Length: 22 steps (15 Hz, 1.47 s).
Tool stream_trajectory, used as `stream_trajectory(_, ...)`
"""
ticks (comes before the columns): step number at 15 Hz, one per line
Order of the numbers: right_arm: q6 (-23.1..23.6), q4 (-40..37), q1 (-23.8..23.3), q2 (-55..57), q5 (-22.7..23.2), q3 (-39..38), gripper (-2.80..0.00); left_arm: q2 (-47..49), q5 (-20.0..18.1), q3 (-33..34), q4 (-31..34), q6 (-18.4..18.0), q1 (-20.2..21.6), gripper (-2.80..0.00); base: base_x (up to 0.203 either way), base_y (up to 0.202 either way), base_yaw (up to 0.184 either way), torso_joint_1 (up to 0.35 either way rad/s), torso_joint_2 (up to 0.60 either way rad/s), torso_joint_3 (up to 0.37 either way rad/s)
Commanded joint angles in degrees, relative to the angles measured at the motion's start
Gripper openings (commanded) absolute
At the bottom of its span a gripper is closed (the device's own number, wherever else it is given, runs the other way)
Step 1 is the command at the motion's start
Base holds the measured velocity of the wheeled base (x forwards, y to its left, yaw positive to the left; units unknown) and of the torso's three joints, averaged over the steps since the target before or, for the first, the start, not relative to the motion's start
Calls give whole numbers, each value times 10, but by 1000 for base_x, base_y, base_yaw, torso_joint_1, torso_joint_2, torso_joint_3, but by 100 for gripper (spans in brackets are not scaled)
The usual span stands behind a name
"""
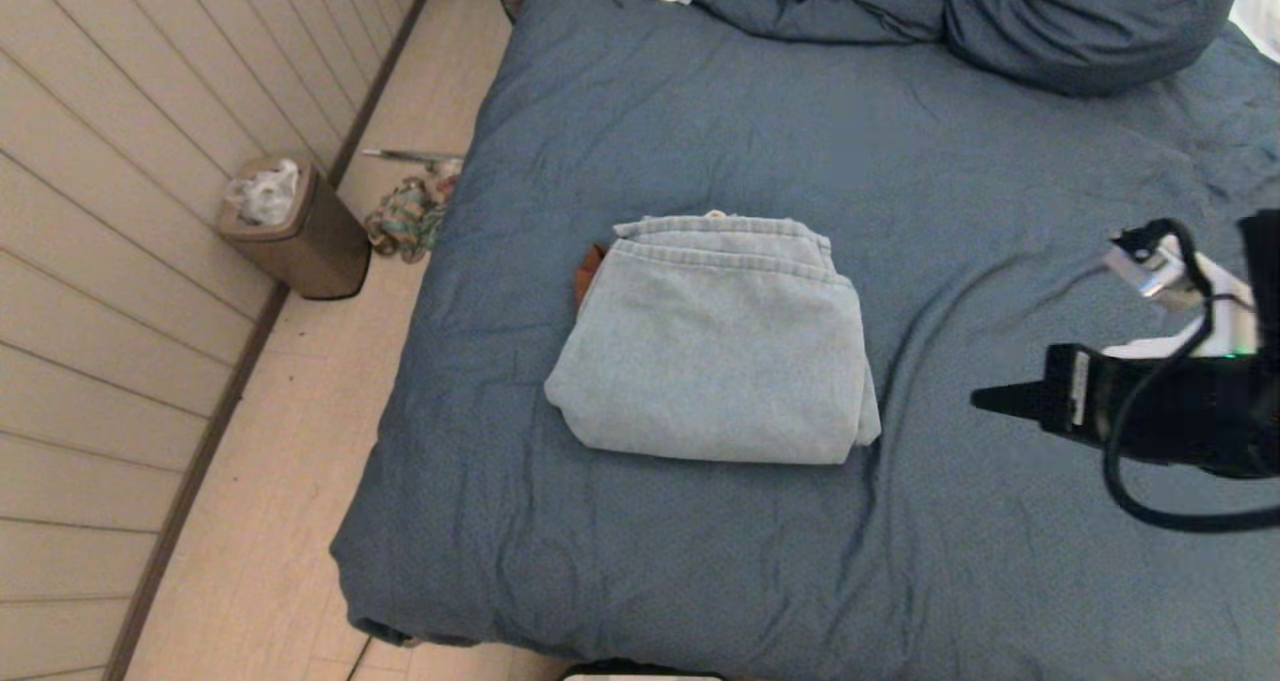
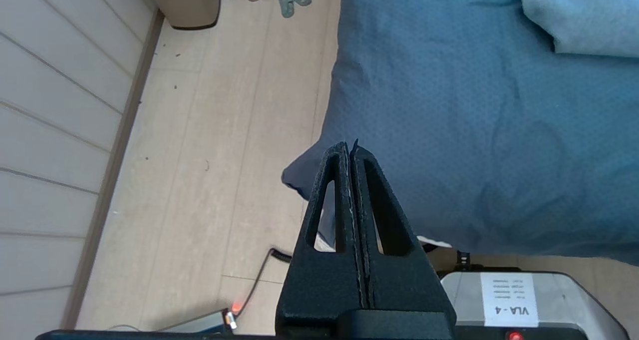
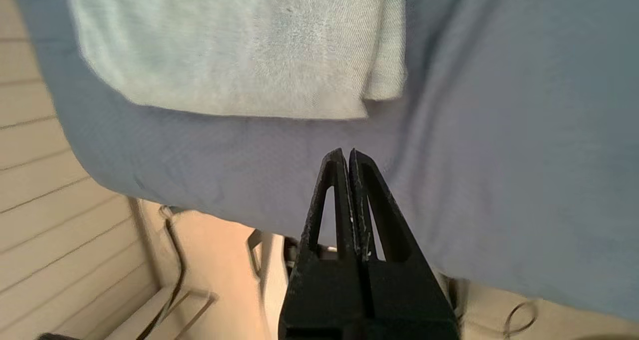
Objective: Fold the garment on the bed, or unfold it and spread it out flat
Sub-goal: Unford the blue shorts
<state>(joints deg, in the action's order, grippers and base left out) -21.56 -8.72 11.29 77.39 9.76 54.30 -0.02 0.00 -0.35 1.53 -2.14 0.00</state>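
Right tool (image 1: pixel 985 398) of mine hangs over the bed (image 1: pixel 700 571), jaws pressed together with nothing in them, tip aimed at the folded jeans (image 1: pixel 715 346) lying mid-bed, well apart from it. Left tool (image 2: pixel 349 148) sits at the bed's near corner, likewise closed and empty. A bin (image 1: pixel 295 226) stands by the wall.

The right gripper (image 1: pixel 985 398) is matt black plastic with a grainy finish. Just beyond its tip lies the folded garment (image 1: pixel 715 346), pale blue denim-like cloth with stitched hems, on the bed (image 1: pixel 650 121), whose slate-blue cover is matt, wrinkled fabric.
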Motion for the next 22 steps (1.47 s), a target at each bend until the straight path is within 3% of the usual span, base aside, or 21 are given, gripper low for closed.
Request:
stream_trajectory(1, -13, 24, 13, 103, 2, 19, -280, 14, 0, -41, 10, -1, 0, -280, 0, 0, 0, 0, 0, 0)
stream_trajectory(4, -8, 31, 35, 112, 3, 37, -280, 152, -12, -142, 43, 6, 0, -280, 0, 0, 0, 0, 0, 0)
stream_trajectory(8, -6, 33, 74, 144, 2, 60, -280, 447, -99, -259, 39, 57, -3, -280, 0, 0, 0, 0, 0, 0)
stream_trajectory(11, -5, 42, 74, 160, 3, 84, -280, 677, -154, -384, 31, 118, -43, -280, 0, 0, 0, 0, 0, 0)
stream_trajectory(14, -7, 46, 93, 181, 1, 120, -280, 866, -185, -518, 23, 157, -113, -280, 0, 0, 0, 0, 0, 0)
stream_trajectory(17, -7, 43, 104, 201, -2, 149, -280, 996, -198, -593, -25, 177, -182, -280, 0, 0, 0, 0, 0, 0)
stream_trajectory(20, -8, 45, 108, 244, -2, 163, -280, 1079, -200, -616, -138, 181, -223, -280, 0, 0, 0, 0, 0, 0)
stream_trajectory(22, -8, 46, 107, 266, -5, 169, -280, 1096, -202, -624, -164, 182, -236, -280, 0, 0, 0, 0, 0, 0)
